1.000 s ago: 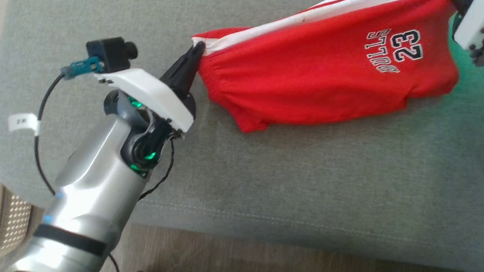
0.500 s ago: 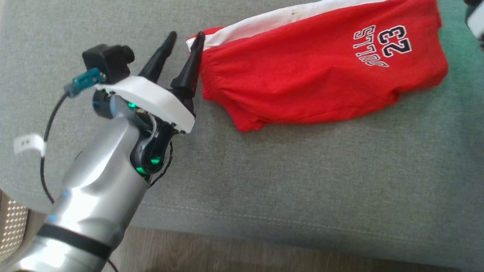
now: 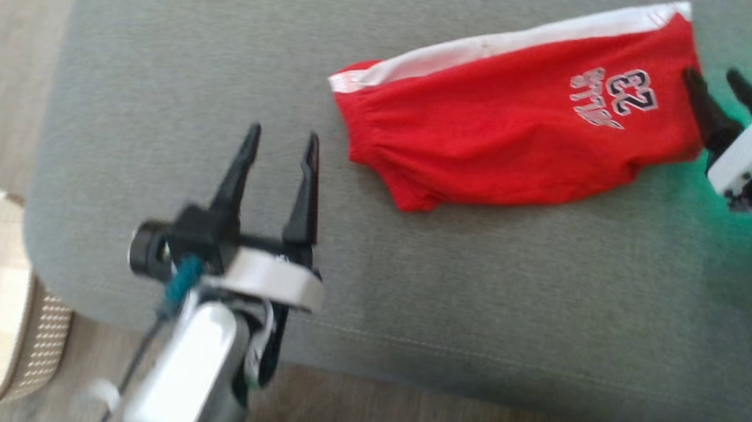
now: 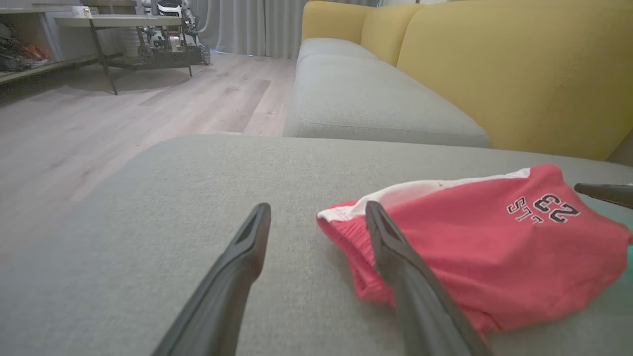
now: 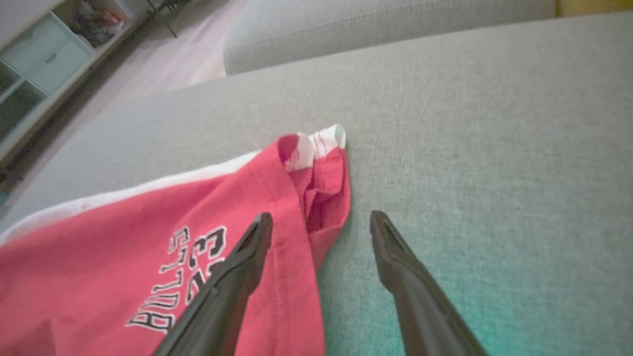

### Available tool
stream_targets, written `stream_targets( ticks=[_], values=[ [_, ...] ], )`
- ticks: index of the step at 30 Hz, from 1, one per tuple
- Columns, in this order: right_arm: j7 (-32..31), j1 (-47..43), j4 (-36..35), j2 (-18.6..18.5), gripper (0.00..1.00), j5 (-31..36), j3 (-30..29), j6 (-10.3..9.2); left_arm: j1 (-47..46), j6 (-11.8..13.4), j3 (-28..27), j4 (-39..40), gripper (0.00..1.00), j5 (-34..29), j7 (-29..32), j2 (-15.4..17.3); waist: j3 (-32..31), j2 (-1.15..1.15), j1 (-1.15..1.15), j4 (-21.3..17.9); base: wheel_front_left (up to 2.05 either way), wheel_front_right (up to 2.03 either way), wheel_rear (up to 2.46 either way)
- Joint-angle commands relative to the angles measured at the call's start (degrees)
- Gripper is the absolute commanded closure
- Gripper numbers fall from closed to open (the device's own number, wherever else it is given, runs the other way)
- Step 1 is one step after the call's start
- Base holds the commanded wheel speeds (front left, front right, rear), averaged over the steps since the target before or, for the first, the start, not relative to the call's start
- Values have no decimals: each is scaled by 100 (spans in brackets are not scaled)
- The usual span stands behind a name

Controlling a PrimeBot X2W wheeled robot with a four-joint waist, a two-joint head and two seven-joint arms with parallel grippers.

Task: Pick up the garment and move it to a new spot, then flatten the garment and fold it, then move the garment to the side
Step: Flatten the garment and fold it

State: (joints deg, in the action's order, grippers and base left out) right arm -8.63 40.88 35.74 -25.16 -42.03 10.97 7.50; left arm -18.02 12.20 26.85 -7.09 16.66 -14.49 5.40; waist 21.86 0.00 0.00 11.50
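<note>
**Both grippers open, garment loose on seat cushion**

- Wood floor [image 3: 11, 57] is seen at far left. A beige perforated object [image 3: 28, 347] is seen at the near-left corner; what it is cannot be told.
- The left gripper [image 3: 283, 133] is seen over the near-left part of the grey seat cushion [image 3: 474, 293]. Its jaws are spread and nothing is held between them. It is set apart from the garment, to the garment's left and nearer. In the left wrist view its right finger is overlapped onto the garment's left end, but no contact is shown there.
- The garment [image 3: 515, 135], red shorts, is laid on the cushion right of centre, toward the far side. It is stretched left to right, with the right end slightly farther. A white band is run along the far edge. The left end is gathered and wrinkled. "BULLS 23" is printed near the right end.
- The right gripper [image 3: 711, 72] is placed at the garment's right end. Its jaws are also spread, with nothing clamped. In the right wrist view its left finger is seen over the printed fabric and its right finger over bare cushion. Contact with the cloth cannot be told.
- A green glow is cast on the cushion beside the right gripper.
- A yellow backrest [image 4: 519, 74] is seen behind the cushion in the left wrist view.
</note>
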Motion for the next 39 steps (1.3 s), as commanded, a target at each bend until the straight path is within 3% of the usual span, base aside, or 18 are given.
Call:
stream_targets(
  ticks=[1, 7, 8, 9, 11, 15, 22, 33, 39],
  values=[
    [74, 90, 95, -49, 0, 109, 71, -1, 101, 72, -205, 355, 0, -220, -50, 21, -85, 0, 0, 228, 0, 0, 0],
    [138, 350, 1024, -81, 0, 380, 168, -1, 652, 118, 5, 672, 0, -557, -51, -157, -117, 0, 0, 692, 0, 0, 0],
    [175, 398, 1158, -74, 4, 402, 163, -1, 706, 113, 32, 692, 0, -567, -51, -175, -125, 0, 0, 749, 0, 0, 0],
    [206, 444, 1286, -60, 23, 407, 160, -1, 750, 108, 60, 694, 0, -588, -51, -189, -136, 0, 0, 793, 0, 0, 0],
    [272, 517, 1501, -29, 100, 389, 165, -1, 806, 93, 102, 691, 0, -616, -51, -210, -174, 0, 0, 858, 0, 0, 0],
    [450, 581, 1713, -5, 100, 276, 186, -1, 871, 99, 107, 704, 0, -698, -51, -229, -287, 0, 0, 837, 0, 0, 0],
    [679, 586, 1601, -109, 100, 80, 269, -1, 1029, 64, -42, 750, 0, -821, -51, -228, -499, 0, 0, 390, 0, 0, 0],
    [516, 800, 1254, -857, 100, 290, 457, -1, 1058, -135, -140, 694, 0, -926, -51, -224, -676, 0, 0, -266, 0, 0, 0],
    [119, 1179, 1144, -417, 100, 677, 709, -1, 1067, -243, -104, 541, 0, -877, -51, -233, -736, 0, 0, -454, 0, 0, 0]
  ],
)
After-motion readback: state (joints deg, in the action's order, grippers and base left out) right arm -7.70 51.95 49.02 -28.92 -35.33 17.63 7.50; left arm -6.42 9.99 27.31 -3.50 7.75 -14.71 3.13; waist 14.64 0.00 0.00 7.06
